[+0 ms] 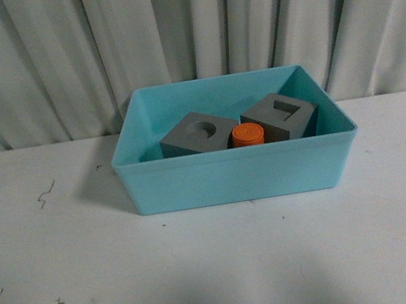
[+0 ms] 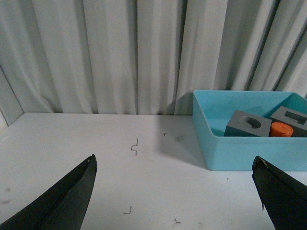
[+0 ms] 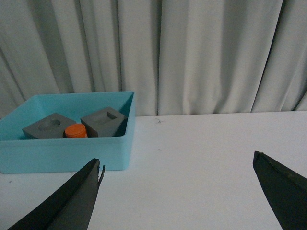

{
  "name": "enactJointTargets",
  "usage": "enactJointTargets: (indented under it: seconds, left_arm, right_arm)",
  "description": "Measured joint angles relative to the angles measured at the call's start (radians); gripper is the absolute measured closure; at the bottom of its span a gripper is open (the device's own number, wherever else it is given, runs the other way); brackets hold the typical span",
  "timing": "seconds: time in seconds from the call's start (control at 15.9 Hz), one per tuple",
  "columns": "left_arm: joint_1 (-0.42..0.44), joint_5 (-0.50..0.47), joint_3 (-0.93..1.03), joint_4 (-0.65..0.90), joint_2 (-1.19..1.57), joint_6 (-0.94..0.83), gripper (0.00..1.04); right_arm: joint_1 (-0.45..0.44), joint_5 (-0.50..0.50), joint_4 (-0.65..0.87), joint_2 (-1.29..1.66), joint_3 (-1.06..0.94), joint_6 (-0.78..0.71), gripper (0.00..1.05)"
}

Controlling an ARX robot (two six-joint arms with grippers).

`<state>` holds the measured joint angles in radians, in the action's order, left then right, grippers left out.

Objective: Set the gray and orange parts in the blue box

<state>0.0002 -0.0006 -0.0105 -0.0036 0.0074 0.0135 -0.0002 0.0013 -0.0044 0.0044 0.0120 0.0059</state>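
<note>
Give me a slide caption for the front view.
Turquoise bin on a white table holds two gray cubes and an orange cylinder between them.

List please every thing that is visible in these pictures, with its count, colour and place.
blue box: 1, light turquoise, on the table near the curtain
gray cubes: 2, in the box; one with round recess, one with rectangular recess
orange cylinder: 1, in the box, in front between the cubes
table: 1, white, few small dark marks
curtain: pale, pleated, behind the table
left pincer: black, open, empty
right pincer: black, open, empty
</note>
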Motion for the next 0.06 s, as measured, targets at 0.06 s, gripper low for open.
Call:
enactJointTargets:
  seconds: [0.06]
  left_arm:
    - [0.0,0.0,0.0,0.0,0.0,0.0,0.07]
  right_arm:
    - [0.0,0.0,0.0,0.0,0.0,0.0,0.06]
